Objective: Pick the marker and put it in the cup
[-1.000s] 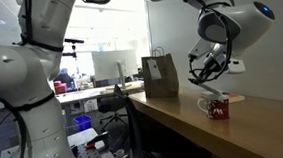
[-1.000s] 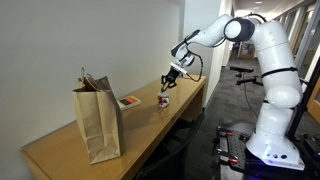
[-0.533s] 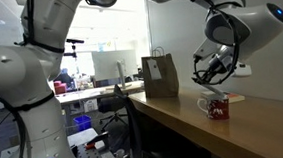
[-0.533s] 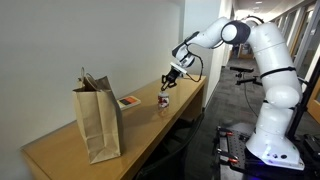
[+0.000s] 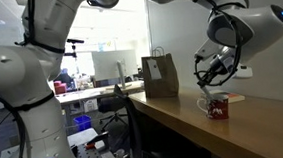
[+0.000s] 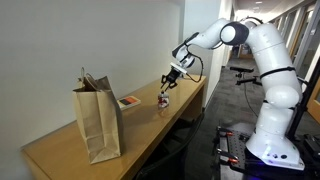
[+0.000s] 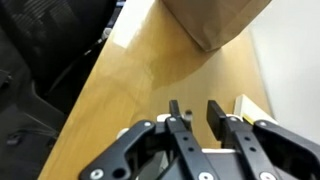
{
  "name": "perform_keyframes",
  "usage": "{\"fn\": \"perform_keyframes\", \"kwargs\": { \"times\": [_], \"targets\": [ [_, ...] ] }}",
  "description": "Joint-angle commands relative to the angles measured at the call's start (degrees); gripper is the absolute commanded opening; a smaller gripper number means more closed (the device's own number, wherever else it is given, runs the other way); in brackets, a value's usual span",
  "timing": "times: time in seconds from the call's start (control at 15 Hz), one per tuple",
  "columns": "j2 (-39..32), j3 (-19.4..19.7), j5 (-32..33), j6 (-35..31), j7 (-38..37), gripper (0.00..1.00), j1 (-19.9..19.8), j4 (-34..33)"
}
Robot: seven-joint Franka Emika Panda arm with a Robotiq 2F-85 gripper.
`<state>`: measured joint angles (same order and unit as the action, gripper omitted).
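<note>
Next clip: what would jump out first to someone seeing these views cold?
The big white robot arm dominates, reaching across the long wooden counter with its hand poised above a small white mug with a red pattern. Next comes the tall brown paper bag, standing upright farther along the counter, well apart from the mug.

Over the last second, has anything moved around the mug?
The arm's wrist eased slightly rightward in an exterior view, bringing the jaws a little closer over the cup. The jaws began opening to release a thin white stick. The cup, paper bag and table stayed put.
</note>
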<state>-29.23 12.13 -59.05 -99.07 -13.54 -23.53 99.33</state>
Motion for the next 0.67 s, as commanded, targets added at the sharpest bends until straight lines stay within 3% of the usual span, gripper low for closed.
{"fn": "perform_keyframes", "kwargs": {
  "times": [0.0,0.27,0.6],
  "targets": [
    [1.6,1.5,0.9,-3.3,0.4,0.67,2.1,0.1],
    [6.2,2.1,7.7,-13.2,1.4,0.97,6.0,1.9],
    [13.4,1.3,23.8,-22.4,-2.6,1.0,11.9,5.8]
  ]
}}
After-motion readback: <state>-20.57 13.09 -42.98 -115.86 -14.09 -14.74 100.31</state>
